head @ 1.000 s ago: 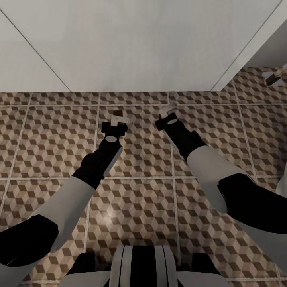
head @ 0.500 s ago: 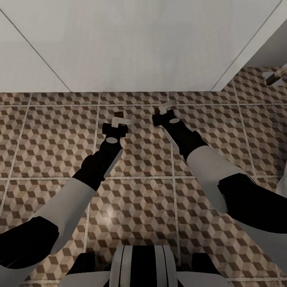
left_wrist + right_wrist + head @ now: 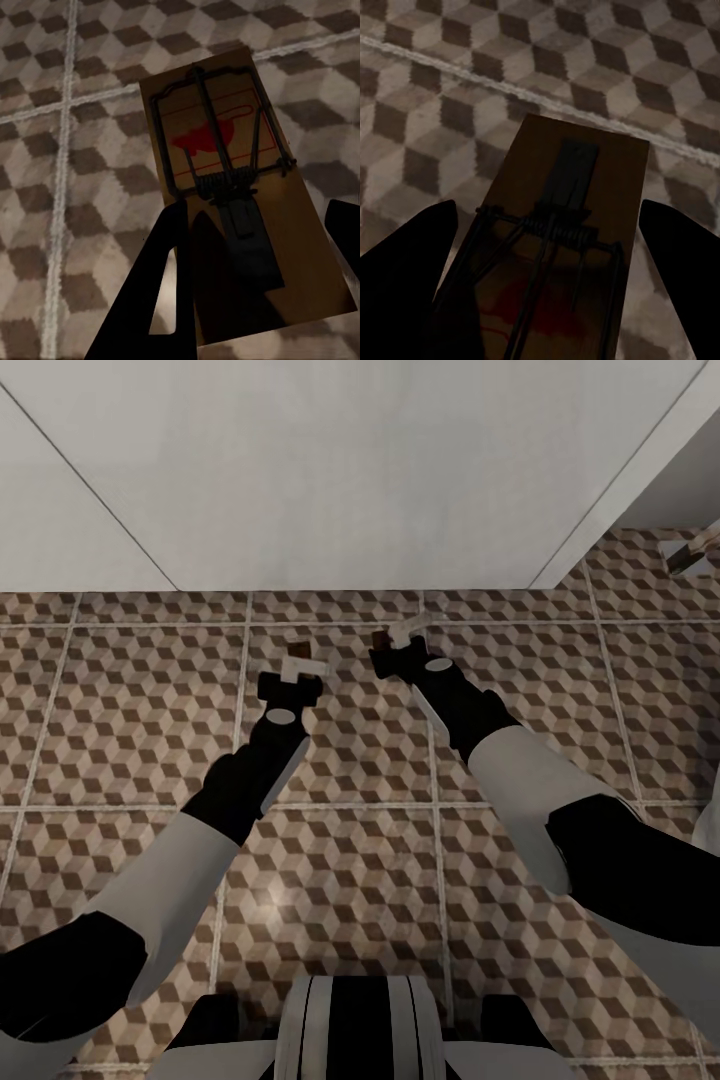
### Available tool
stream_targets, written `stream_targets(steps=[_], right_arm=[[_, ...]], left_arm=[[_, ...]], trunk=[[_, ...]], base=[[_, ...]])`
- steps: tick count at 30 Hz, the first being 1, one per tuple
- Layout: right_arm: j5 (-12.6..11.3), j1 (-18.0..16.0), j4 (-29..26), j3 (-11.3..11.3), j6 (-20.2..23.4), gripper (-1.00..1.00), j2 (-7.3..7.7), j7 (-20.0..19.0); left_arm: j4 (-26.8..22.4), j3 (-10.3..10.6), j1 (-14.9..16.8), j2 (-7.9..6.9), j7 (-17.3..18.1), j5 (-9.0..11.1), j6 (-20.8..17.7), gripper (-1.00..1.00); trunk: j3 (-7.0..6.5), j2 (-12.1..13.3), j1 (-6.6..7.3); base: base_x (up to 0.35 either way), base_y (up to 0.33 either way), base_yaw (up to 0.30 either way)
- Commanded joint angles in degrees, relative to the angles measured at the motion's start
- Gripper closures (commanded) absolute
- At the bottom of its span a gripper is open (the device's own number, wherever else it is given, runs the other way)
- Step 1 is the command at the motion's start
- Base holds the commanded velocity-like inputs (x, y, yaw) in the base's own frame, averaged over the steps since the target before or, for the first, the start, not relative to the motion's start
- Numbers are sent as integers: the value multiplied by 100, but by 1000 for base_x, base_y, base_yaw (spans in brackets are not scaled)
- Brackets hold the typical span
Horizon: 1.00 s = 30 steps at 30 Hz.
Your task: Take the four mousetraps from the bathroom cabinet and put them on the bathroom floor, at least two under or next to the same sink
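Note:
Each gripper holds one mousetrap over the cube-patterned bathroom floor [image 3: 130, 700]. My left gripper [image 3: 292, 678] is shut on a tan mousetrap [image 3: 297, 652], and the left wrist view shows that mousetrap [image 3: 225, 165] with its dark wire and red spot between the dark fingers [image 3: 161, 292]. My right gripper [image 3: 397, 652] is shut on a second mousetrap [image 3: 381, 640]. In the right wrist view this mousetrap [image 3: 574, 180] lies in shadow between the two fingers [image 3: 405, 255]. Both traps hang close to the foot of a large white surface [image 3: 330, 470].
The white surface spans the far side of the head view, and the tiles run up to its edge. A small tan and dark object [image 3: 690, 550] lies at the far right; I cannot tell what it is. Open tiles stretch left and right of the arms.
My right gripper has swung left and slightly away from me with its mousetrap. The left gripper has barely shifted. The camera has not moved.

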State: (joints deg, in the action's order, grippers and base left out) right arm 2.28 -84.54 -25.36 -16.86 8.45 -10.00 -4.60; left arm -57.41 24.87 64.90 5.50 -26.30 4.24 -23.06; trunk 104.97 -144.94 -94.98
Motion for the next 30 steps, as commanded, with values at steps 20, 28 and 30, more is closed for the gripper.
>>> stream_targets(steps=[20, 28, 30], right_arm=[[53, -1, -9, -13, -755, 100, 0, -7], [53, -1, 140, -16, -905, 100, 0, 1], [53, -1, 187, -17, -910, 100, 0, 2]], left_arm=[[-56, 18, -173, 4, -50, 42, -15, 100], [-33, 18, -197, 1, -50, 42, -11, 100], [-36, 18, -197, 1, -50, 42, -9, 100]], trunk=[[3, -1, 1], [3, -1, 1], [3, -1, 1]], base=[[0, 0, 0], [0, 0, 0], [0, 0, 0]])
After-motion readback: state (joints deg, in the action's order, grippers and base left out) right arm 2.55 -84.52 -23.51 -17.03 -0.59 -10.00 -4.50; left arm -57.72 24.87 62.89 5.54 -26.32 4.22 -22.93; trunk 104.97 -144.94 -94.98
